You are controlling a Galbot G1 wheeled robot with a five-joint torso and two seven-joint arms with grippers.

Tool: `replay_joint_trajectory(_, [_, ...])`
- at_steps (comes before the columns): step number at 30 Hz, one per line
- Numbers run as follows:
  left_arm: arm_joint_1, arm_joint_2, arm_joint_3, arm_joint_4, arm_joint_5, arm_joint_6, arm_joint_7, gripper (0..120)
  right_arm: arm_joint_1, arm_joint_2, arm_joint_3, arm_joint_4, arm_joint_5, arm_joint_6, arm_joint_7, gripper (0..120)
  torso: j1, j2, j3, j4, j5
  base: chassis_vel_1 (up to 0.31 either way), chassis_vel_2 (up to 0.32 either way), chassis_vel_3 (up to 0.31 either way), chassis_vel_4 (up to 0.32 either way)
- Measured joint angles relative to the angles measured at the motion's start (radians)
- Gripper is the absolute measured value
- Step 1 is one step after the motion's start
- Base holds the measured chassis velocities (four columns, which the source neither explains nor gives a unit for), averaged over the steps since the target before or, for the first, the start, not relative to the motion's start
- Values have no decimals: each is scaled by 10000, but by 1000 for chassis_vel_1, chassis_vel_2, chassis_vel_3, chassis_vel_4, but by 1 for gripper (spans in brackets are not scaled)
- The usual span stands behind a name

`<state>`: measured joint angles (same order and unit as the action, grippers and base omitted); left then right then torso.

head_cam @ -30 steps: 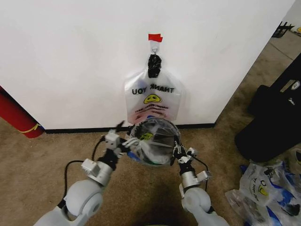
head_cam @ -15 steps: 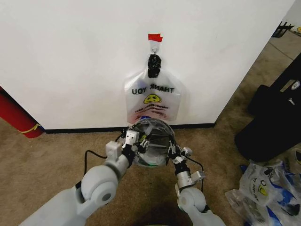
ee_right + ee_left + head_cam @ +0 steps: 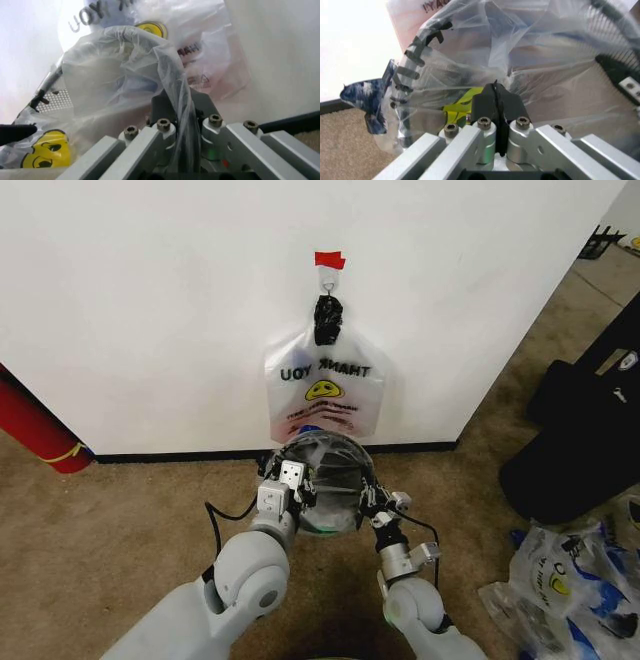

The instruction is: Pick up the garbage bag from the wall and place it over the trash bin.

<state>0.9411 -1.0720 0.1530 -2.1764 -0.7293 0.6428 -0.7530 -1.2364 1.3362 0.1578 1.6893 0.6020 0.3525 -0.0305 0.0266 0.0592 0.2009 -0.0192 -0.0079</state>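
Seeing the garbage bag (image 3: 322,492) draped into the trash bin (image 3: 345,450), which sits on the carpet against the wall (image 3: 150,300), just below a white THANK YOU bag (image 3: 323,392) hanging from a hook (image 3: 328,278). My left gripper (image 3: 287,477) is over the bin's opening, jaws clamped on bag film. Right gripper (image 3: 381,502) at the right rim, pinching a fold of the same plastic.

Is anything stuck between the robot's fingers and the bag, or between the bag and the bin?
Nothing visible is. The left gripper and right gripper each pinch the garbage bag directly, and its plastic is draped over the rim of the trash bin, below the THANK YOU bag on the wall.
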Motion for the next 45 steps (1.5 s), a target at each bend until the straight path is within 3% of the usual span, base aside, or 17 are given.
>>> replay_joint_trajectory(12, [-865,17,1028,893,113,291,-98,0,-302,-448,23,519,-269,-99,237,0,0,0,0,-1,0,0,0,0,0])
replay_joint_trajectory(20, [-1821,-579,1934,1957,113,341,-167,0,-349,-522,47,552,-401,-71,130,0,0,0,0,-1,0,0,0,0,0])
replay_joint_trajectory(25, [-2698,-1264,2395,3355,399,286,-162,0,-509,-729,121,785,-402,-60,58,0,0,0,0,-5,0,0,0,0,0])
replay_joint_trajectory(33, [-3242,-1865,2700,4794,787,180,-154,0,-618,-942,177,1059,-371,-61,46,0,1,0,0,-1,0,0,0,0,0])
replay_joint_trajectory(45, [-3825,-2133,2776,5950,984,-5,64,0,-915,-1002,88,1523,-193,-58,-37,0,0,0,0,-1,0,0,0,0,0])
